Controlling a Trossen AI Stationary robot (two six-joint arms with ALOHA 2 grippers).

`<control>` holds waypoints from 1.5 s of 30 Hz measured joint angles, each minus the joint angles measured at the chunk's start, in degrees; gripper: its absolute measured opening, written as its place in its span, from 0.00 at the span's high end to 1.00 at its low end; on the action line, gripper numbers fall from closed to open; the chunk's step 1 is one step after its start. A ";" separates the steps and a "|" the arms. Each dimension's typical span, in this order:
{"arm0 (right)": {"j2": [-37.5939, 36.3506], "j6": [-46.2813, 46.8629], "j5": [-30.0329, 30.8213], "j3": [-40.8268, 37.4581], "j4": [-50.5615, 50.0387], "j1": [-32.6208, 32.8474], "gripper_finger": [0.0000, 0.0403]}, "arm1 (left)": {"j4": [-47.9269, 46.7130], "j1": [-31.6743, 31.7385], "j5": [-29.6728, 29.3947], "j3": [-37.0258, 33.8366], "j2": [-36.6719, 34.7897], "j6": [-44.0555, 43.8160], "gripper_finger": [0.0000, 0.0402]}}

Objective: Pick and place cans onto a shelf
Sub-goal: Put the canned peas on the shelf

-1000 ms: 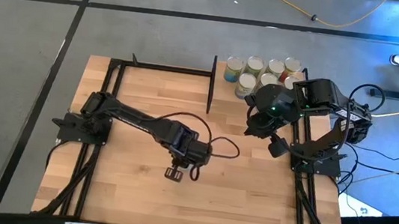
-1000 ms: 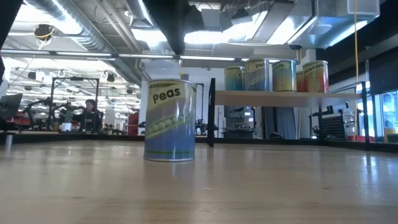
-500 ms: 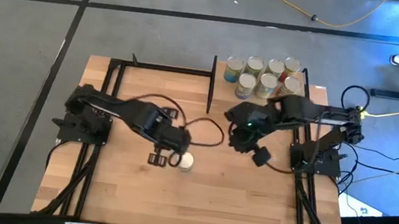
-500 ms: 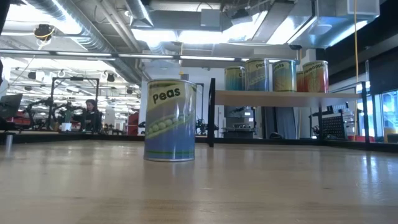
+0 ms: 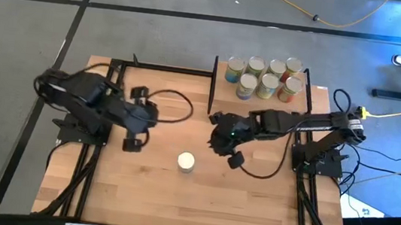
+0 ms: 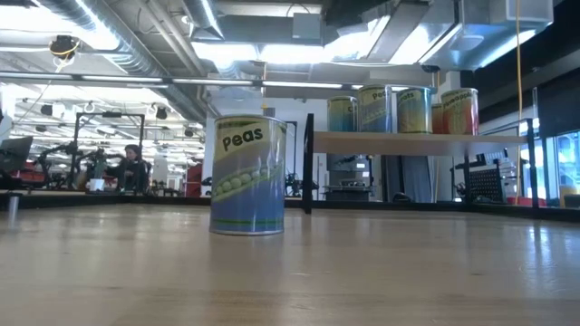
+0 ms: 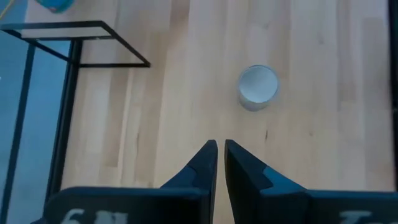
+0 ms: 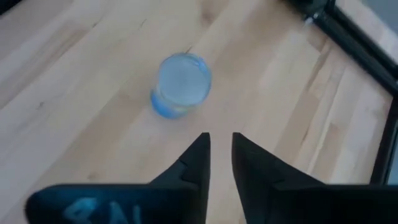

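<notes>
One can (image 5: 186, 161) with a blue-green "Peas" label (image 6: 247, 175) stands upright on its base near the table's middle, touched by nothing. Several more cans (image 5: 261, 78) stand on the shelf (image 5: 225, 99) at the far right, which shows as a board on black posts (image 6: 417, 142) in the low view. My left gripper (image 5: 151, 117) hangs above the table to the can's left, its fingers (image 7: 219, 144) a narrow slit apart. My right gripper (image 5: 215, 135) hovers just right of and beyond the can (image 8: 180, 84), its fingers (image 8: 219, 135) slightly open.
Black frame rails (image 5: 168, 68) run along the table's far and side edges. A black shelf post (image 5: 213, 84) stands between the two arms. Loose cables (image 5: 179, 99) loop off both wrists. Bare wood lies around the can. A person (image 6: 133, 167) sits far off in the room.
My left gripper has risen from over the can and drawn back toward the table's left edge, leaving the can standing uncovered in place. My right gripper has come down from beside the shelf and moved toward the table's middle, closer to the can.
</notes>
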 joint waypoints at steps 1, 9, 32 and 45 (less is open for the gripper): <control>0.00 0.16 -0.03 -1.26 2.53 0.02 0.83 | 0.04 -0.20 -0.17 0.00 -0.95 -0.45 0.94; 2.92 -0.45 -1.27 -8.01 13.55 0.98 0.80 | 0.07 -0.82 -3.19 -0.02 -5.34 -2.34 0.94; 17.50 -8.13 -2.80 -2.75 15.11 4.22 0.80 | 0.09 -0.55 -3.87 -0.02 -5.71 -5.58 0.94; 19.49 -11.09 -4.22 -2.75 15.30 4.20 0.82 | 0.09 -0.53 -3.80 -0.04 -5.69 -5.56 0.94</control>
